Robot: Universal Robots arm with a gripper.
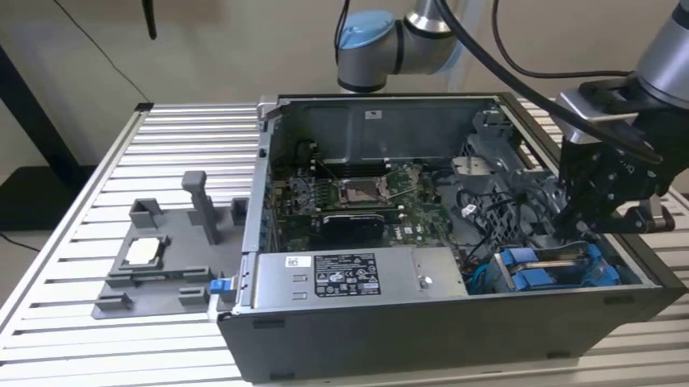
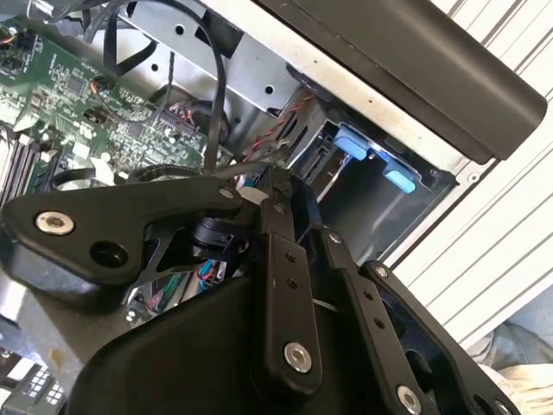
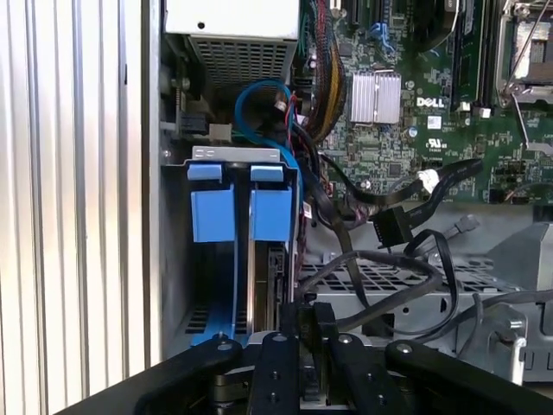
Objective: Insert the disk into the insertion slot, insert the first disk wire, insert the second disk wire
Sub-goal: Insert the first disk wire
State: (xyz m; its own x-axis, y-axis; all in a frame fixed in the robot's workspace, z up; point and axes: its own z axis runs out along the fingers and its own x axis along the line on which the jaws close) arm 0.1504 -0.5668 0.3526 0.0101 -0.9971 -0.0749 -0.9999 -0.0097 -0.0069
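Fingers (image 2: pixel 281 251) stand clenched, side by side with barely a gap, inside the open computer case (image 1: pixel 431 343). Black wires (image 3: pixel 371 259) run up to their tips, but whether one is pinched between them cannot be told.

In the first wrist view the disk (image 3: pixel 273 212) is seated in the insertion slot (image 3: pixel 238 154), a grey sheet-metal bay against the case wall. Its blue carrier tabs face the camera and a dark edge of the drive shows beneath them. A second blue carrier (image 3: pixel 212 212) sits just beside it in the same bay. The disk lies just ahead of the fingertips, near but apart from them, with the loose black wires between and to one side. A black wire with a flat connector (image 3: pixel 393 226) hangs free over the motherboard (image 3: pixel 415 130), and a blue cable (image 3: pixel 259 91) loops beyond the bay.

In the exterior view the fingers (image 1: pixel 582 214) hang at the exterior view's right, just above the blue plastic (image 1: pixel 522 270). The grey power-supply box (image 1: pixel 344 278) lies toward the exterior view's left of the bay. A grey fixture tray (image 1: pixel 151 274) rests on the slatted table (image 1: pixel 64 322), well apart.
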